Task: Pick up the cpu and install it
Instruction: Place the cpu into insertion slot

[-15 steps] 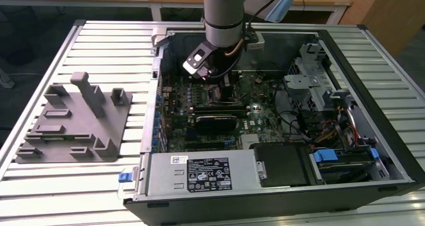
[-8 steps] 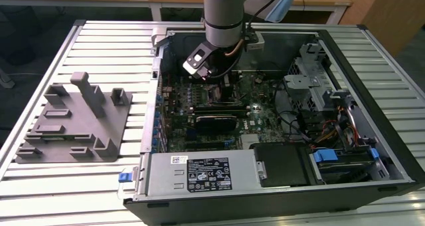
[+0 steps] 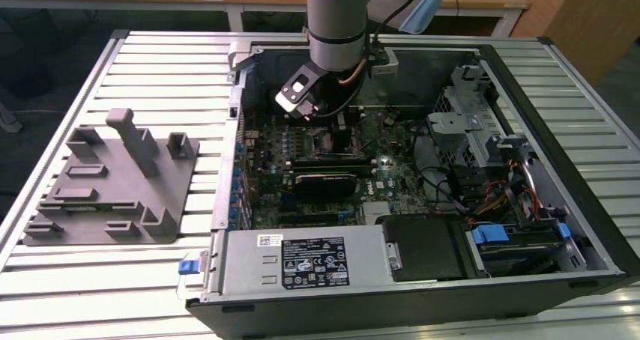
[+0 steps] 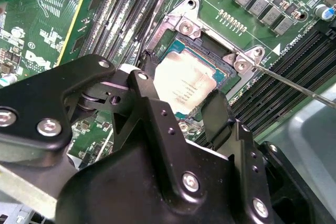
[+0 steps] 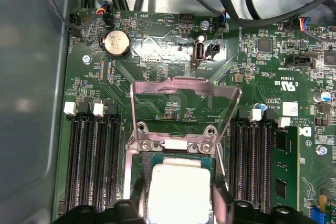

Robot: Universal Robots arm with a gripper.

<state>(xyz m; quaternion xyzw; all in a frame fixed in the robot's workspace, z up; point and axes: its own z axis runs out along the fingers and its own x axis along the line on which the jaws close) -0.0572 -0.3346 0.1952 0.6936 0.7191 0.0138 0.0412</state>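
Note:
The cpu [image 4: 184, 85] [image 5: 178, 190], a small square chip with a pale silvery top, sits level over the open socket on the green motherboard [image 5: 173, 51]. My gripper [image 4: 183, 83] [image 5: 180, 198] straddles it. One black finger [image 4: 148, 69] presses one edge and the other finger [image 4: 218, 109] presses the opposite edge, so it looks shut on the chip. The socket's metal load plate [image 5: 181, 100] stands flipped up, and its thin lever [image 4: 294, 85] sticks out sideways. In the exterior view the arm reaches down into the open computer case, with the gripper [image 3: 325, 123] low over the board.
Black memory slots [image 5: 94, 161] flank the socket, and one memory module [image 5: 286, 166] is seated. A grey plastic tray [image 3: 110, 183] with upright posts lies on the slatted table at the exterior view's left. The power supply [image 3: 300, 261] and drive cage [image 3: 470, 123] crowd the case.

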